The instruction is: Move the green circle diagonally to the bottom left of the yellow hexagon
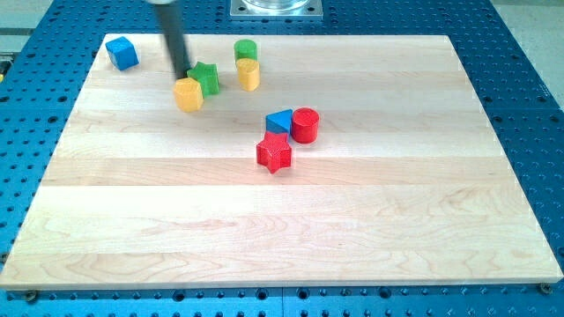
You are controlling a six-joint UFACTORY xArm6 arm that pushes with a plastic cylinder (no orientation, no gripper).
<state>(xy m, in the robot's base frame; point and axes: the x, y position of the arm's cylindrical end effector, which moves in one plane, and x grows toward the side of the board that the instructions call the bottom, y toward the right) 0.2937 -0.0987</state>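
The green circle (245,50) stands near the view's top, touching the top of a yellow cylinder-like block (248,75). The yellow hexagon (189,93) lies to their lower left, touching a green star (206,77) on its upper right. My tip (183,74) is just above the yellow hexagon and at the left side of the green star, well left of the green circle.
A blue cube (122,53) sits at the board's top left corner. A blue triangle (279,121), a red cylinder (306,125) and a red star (274,152) cluster near the middle. The wooden board (282,238) lies on a blue perforated table.
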